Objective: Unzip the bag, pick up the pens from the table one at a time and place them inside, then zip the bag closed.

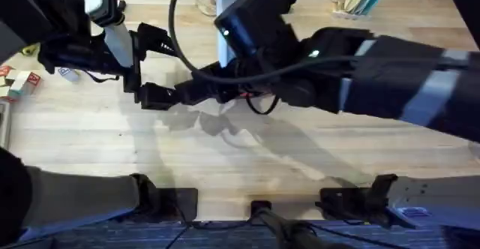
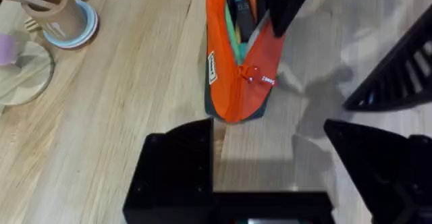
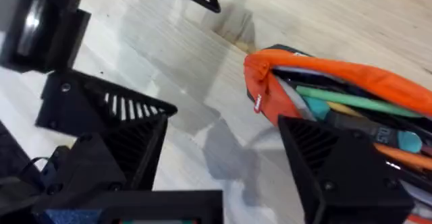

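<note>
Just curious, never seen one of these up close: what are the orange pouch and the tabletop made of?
The pouch looks like woven fabric, matte: it folds softly at its open mouth and carries a sewn-on label and a zipper. The dark bottom seems the same cloth. The table looks like light wood with a smooth, faintly glossy finish: grain lines and plank seams show.

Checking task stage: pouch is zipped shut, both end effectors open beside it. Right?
Not quite. The pouch is unzipped: the right wrist view shows its mouth gaping with a green pen and other items inside, the zipper pull at the end. The left end effector and right end effector are open.
</note>
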Tool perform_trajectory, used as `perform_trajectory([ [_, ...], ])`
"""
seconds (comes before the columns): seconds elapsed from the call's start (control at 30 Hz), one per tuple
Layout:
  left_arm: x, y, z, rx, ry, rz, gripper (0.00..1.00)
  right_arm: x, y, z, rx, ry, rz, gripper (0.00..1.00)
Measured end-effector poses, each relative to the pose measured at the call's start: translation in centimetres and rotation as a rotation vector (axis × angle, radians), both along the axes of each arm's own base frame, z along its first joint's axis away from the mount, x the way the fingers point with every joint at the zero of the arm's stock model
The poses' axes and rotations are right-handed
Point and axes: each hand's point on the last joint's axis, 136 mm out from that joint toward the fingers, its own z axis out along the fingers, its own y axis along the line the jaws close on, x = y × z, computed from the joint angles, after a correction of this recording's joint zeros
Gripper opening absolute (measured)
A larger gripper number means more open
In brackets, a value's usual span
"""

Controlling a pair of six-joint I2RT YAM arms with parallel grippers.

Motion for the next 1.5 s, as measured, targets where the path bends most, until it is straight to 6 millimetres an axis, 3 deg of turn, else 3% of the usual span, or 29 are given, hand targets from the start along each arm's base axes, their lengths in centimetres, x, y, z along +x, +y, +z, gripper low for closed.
perform_trajectory([
  [0.47, 0.0, 0.1, -0.1, 0.012, -0.004, -0.003, 0.993, 2.0, 2.1, -1.8, 0.032, -0.033, -0.018, 0.997],
  [0.67, 0.0, 0.2, -0.2, 0.018, -0.004, -0.004, 0.993, 3.2, 1.8, -3.1, 0.007, -0.047, -0.079, 0.997],
  [0.93, 0.0, 0.0, 0.0, 0.001, -0.003, -0.003, 0.994, 4.7, 0.7, -4.4, -0.024, -0.049, -0.181, 0.753],
  [1.2, 0.0, 0.0, 0.0, 0.001, -0.003, -0.003, 0.994, 5.7, -0.3, -5.0, -0.038, -0.049, -0.253, 0.341],
  [1.5, 0.0, 0.0, 0.0, 0.001, -0.003, -0.003, 0.992, 5.8, -0.4, -5.0, -0.037, -0.048, -0.265, 0.036],
])
